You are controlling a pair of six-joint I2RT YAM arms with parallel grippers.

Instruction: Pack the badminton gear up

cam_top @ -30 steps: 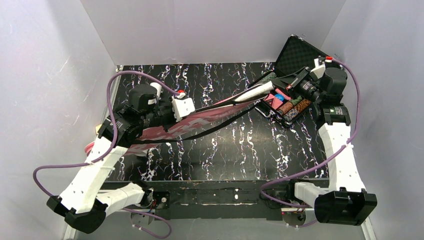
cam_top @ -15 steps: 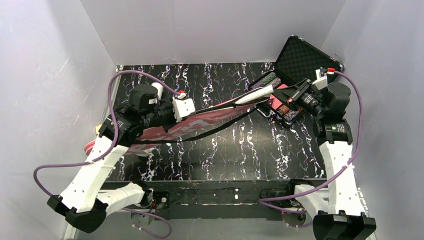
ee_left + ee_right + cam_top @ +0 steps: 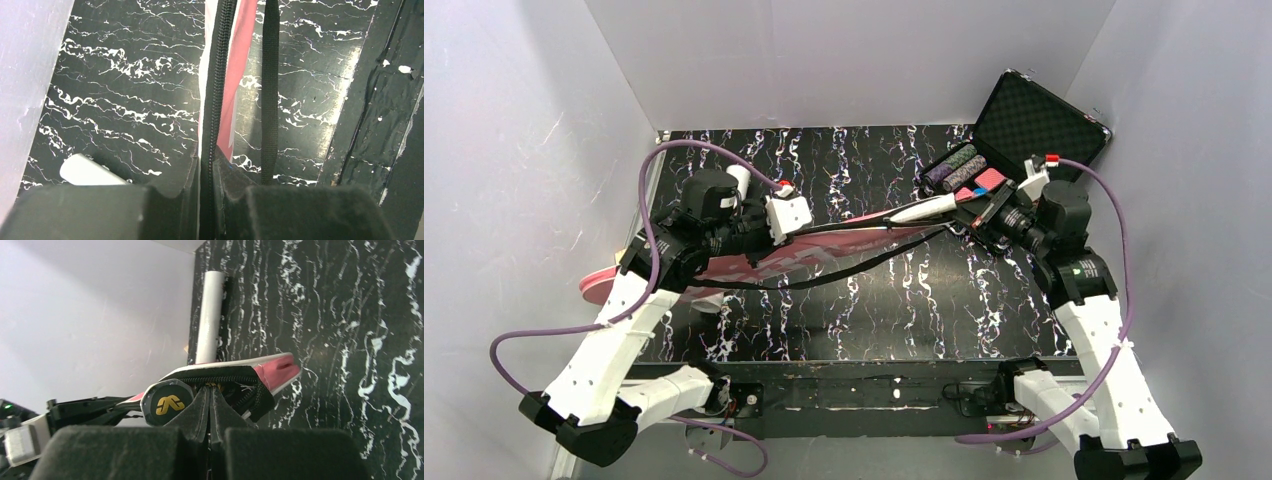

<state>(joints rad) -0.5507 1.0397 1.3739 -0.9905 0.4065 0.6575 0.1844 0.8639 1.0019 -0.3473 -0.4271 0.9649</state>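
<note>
Left end effector (image 3: 209, 167) pinching the zipper of the pink bag (image 3: 849, 240), right end effector (image 3: 210, 397) clamping its other end beside a racket handle (image 3: 167, 402), bag stretching across the counter (image 3: 874, 310)

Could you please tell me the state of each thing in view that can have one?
pink bag: gripped in two places, one end open.
racket handle: sticking out of the bag's open end.
black strap: slack alongside the bag.
black case: lid open, chips inside.
white tube: lying on the table.
left fingers: shut on the bag's zipper edge.
right fingers: shut on the bag's end.
</note>
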